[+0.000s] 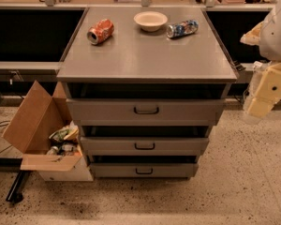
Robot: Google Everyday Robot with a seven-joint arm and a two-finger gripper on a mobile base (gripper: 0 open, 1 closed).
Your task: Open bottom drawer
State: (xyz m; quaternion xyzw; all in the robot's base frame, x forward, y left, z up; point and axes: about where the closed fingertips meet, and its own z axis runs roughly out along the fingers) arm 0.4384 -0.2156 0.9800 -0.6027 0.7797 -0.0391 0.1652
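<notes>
Speckled floor lies nearest us, and just above it we see the bottom drawer (143, 170), front facing us, long axis running left to right, lowest under the grey table (145, 60), while the gripper (261, 100) hangs at the right, partly cut off, parted wide.

Grey bottom drawer (144, 170) lowest of three, claw (260, 104) right of cabinet (145, 55)
</notes>
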